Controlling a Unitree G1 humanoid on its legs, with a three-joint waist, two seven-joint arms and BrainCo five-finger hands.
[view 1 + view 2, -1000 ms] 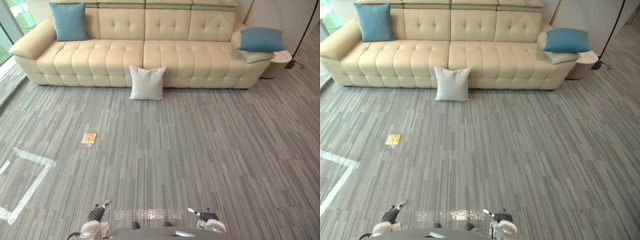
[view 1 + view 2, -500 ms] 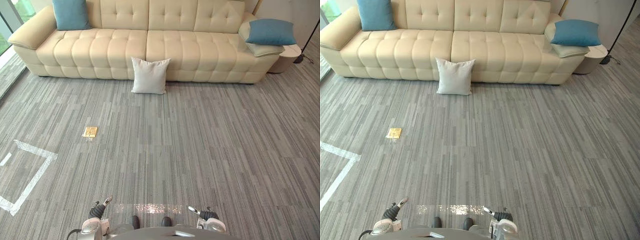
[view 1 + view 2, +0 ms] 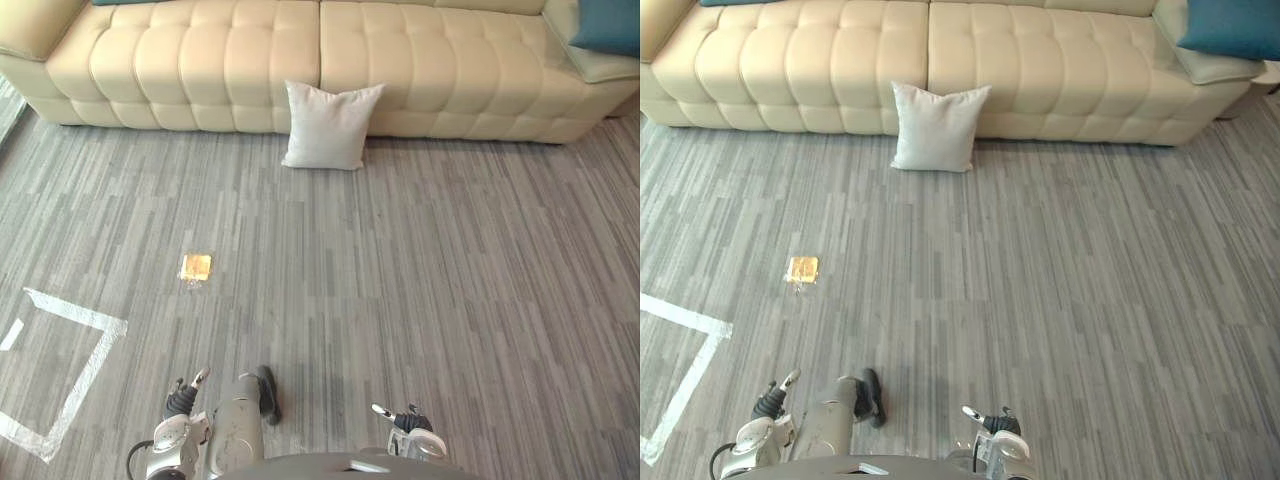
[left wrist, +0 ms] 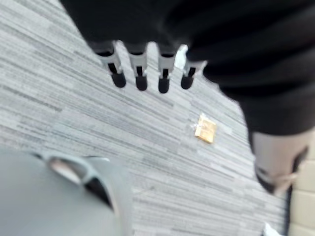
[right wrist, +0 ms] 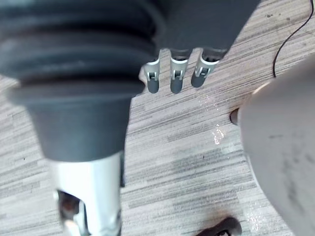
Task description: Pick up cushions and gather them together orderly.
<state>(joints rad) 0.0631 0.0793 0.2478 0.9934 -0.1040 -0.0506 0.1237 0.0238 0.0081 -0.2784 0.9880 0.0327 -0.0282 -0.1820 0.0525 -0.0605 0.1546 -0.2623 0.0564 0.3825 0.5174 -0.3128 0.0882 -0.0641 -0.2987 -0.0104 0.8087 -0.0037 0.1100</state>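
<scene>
Currently the white cushion [image 3: 331,126] leans against the sofa [image 3: 200,60] front edge, well ahead; left hand [image 4: 140,73] and right hand [image 5: 176,78] hang empty, fingers straight, right nearer.

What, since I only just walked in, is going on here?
The robot holds nothing yet. Its left hand and right hand hang low over the carpet, both relaxed and empty. A white cushion stands on the carpet leaning against the sofa front, and a blue cushion lies at the sofa's right end.

Left robot hand [image 4: 142,24] under dark ribbed cover, silver fingers [image 4: 141,66], dark tips
</scene>
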